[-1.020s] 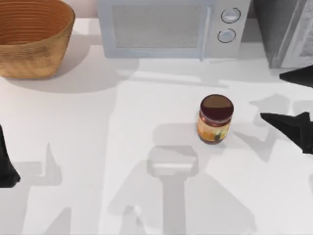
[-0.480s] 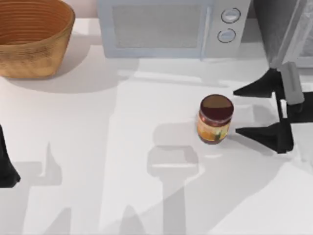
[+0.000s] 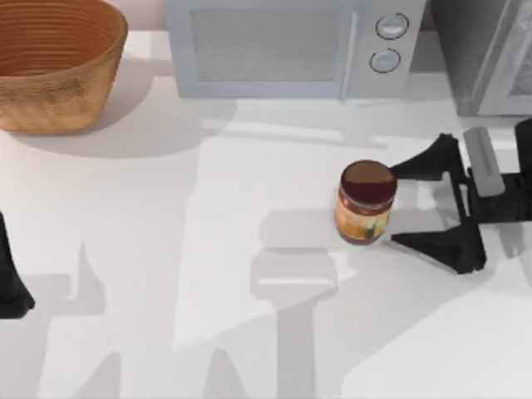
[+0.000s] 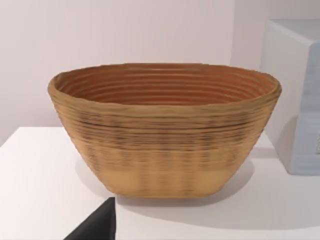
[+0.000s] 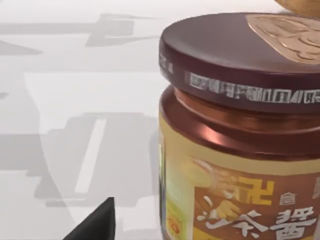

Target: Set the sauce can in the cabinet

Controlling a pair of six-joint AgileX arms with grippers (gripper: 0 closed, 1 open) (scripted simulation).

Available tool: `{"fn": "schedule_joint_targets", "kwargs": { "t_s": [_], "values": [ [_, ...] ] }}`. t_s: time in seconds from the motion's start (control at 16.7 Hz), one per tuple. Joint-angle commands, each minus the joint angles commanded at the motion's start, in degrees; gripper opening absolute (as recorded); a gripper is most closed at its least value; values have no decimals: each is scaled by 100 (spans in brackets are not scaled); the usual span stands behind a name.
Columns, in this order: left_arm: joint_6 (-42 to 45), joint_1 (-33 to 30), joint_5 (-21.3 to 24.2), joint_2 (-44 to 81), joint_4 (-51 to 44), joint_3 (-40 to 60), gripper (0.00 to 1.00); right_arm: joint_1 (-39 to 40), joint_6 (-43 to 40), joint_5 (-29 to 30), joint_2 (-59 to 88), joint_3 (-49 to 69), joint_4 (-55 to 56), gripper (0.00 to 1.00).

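Standing upright mid-table, the can [image 3: 365,202] had the right gripper [image 3: 397,205] just beside it, jaws spread, unclenched

The sauce can [image 3: 364,203] stands upright on the white bench [image 3: 166,249], right of centre, near the front of the microwave. It is a short jar with a dark maroon-brown round lid and an orange-yellow label bearing green bits and printed characters. The cabinet [image 3: 486,54], a dark grey speckled box with a paler framed door panel, sits at the far right corner, well apart from the can.
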Motion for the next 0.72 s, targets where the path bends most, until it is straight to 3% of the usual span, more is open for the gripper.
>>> {"fn": "schedule_joint_targets", "kwargs": {
  "t_s": [0.36,0.72],
  "values": [
    [0,0,0,0,0,0,100,23,317,13,50,-26,389,100],
    [0,0,0,0,0,0,100,258,1925,163,337,-230,2471,100]
  ]
}}
